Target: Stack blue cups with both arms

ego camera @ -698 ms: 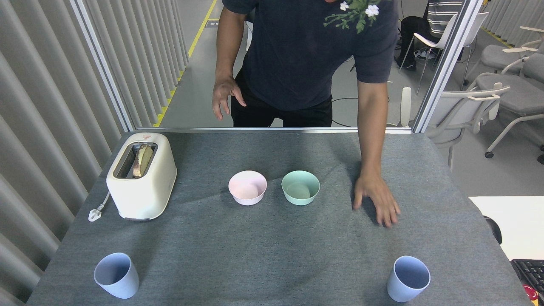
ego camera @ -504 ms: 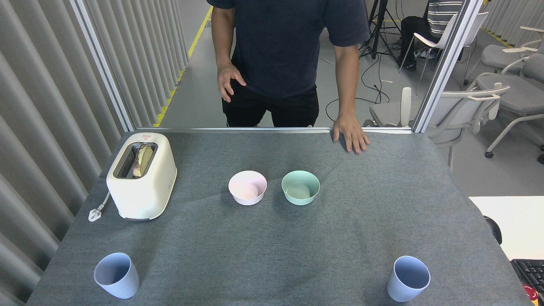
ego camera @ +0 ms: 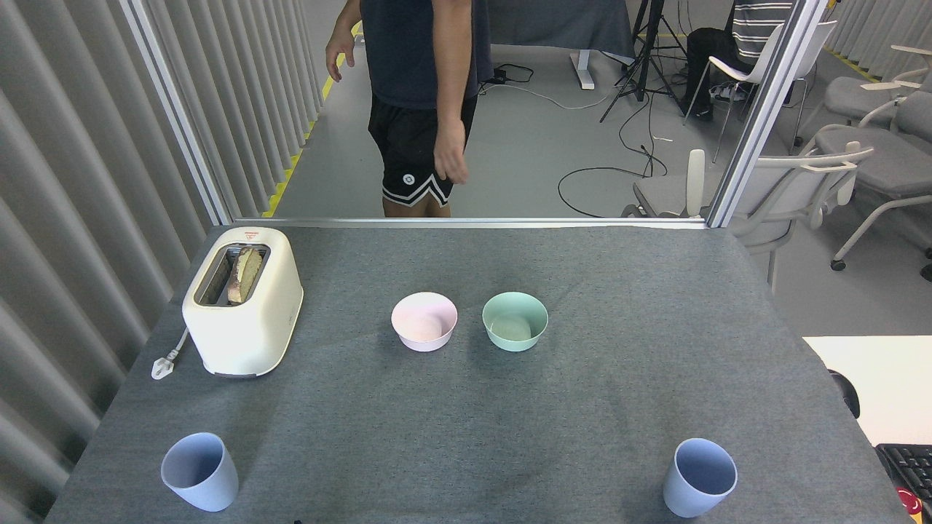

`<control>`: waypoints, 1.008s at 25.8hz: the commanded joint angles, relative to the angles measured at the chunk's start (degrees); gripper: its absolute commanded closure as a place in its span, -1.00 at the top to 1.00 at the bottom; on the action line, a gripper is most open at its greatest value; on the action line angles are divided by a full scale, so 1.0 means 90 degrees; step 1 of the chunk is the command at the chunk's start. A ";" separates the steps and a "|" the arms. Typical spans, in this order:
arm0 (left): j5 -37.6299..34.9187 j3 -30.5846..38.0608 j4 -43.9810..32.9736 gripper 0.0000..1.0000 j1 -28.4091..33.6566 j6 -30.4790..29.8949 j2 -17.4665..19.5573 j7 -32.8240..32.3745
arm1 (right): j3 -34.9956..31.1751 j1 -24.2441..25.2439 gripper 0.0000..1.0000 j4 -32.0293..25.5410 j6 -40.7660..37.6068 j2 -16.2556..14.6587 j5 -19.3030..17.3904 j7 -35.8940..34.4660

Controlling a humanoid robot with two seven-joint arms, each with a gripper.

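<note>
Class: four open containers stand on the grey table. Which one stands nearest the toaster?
The pink bowl. It sits just right of the toaster; the mint-green bowl is farther right, and both blue cups stand at the near edge.

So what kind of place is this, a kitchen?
More likely a lab or test workspace: the grey felt-covered table sits in a partitioned bay, with office chairs and a tripod with floor cables beyond.

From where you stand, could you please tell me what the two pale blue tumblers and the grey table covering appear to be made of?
The two pale blue tapered tumblers, left and right, look like matte plastic: even colour, thin smooth rims, soft shading without sharp glints. The grey table covering looks like felt or low-pile fabric: a flecked, fuzzy, non-reflective surface with faint creases. Neither can be confirmed by sight alone.
</note>
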 commanded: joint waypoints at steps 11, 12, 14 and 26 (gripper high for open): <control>0.0489 0.0017 0.0845 1.00 -0.0977 0.1227 -0.0006 -0.0074 | 0.0002 0.0000 1.00 0.0032 0.0000 0.0000 0.0000 -0.0024; 0.0587 0.0027 0.0875 1.00 -0.1016 0.1256 0.0004 -0.0064 | 0.0002 0.0000 1.00 0.0032 0.0000 0.0000 0.0000 -0.0024; 0.0762 0.0027 0.0875 1.00 -0.1045 0.1305 0.0023 -0.0074 | 0.0002 0.0000 1.00 0.0022 0.0000 0.0000 0.0000 -0.0024; 0.0831 0.0222 0.1041 1.00 -0.1289 0.1344 0.0043 -0.0074 | 0.0002 0.0030 1.00 0.0032 0.0000 0.0000 0.0000 -0.0024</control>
